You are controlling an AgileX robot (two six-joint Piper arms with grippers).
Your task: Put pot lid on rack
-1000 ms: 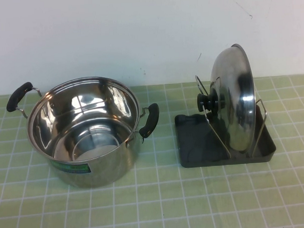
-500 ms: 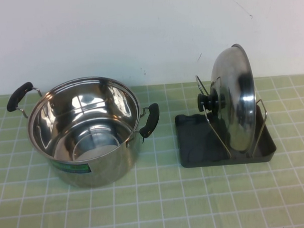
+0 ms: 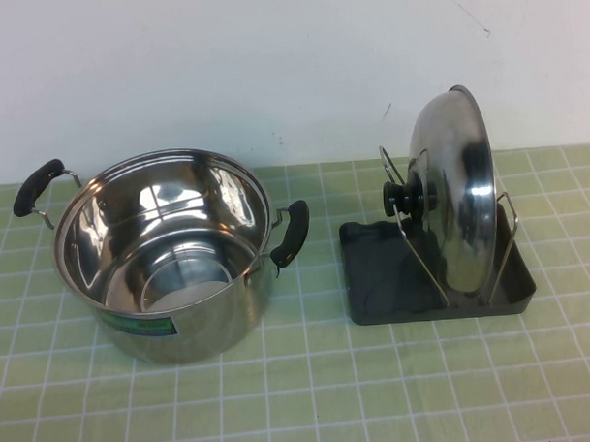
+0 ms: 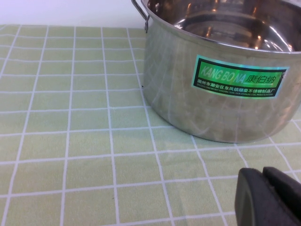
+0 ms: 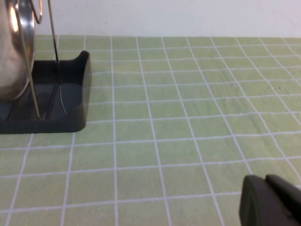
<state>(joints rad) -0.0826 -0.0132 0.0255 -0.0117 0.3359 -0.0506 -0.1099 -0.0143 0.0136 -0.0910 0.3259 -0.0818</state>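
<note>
Pot lid (image 3: 457, 191) stands on edge in the rack (image 3: 374, 276), leaning against its wire loops, knob facing the pot (image 3: 165, 250) on the green worktop (image 3: 379, 393). Left end effector (image 4: 268, 197) and right end effector (image 5: 269, 201) sit low with fingers pressed together.

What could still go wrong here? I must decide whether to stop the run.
1. The lid stands nearly upright on edge between the rack's thin wire loops; a bump could tip it out.
2. The left end effector sits low near the pot, the right end effector low beside the rack; a careless retreat might clip either.
</note>
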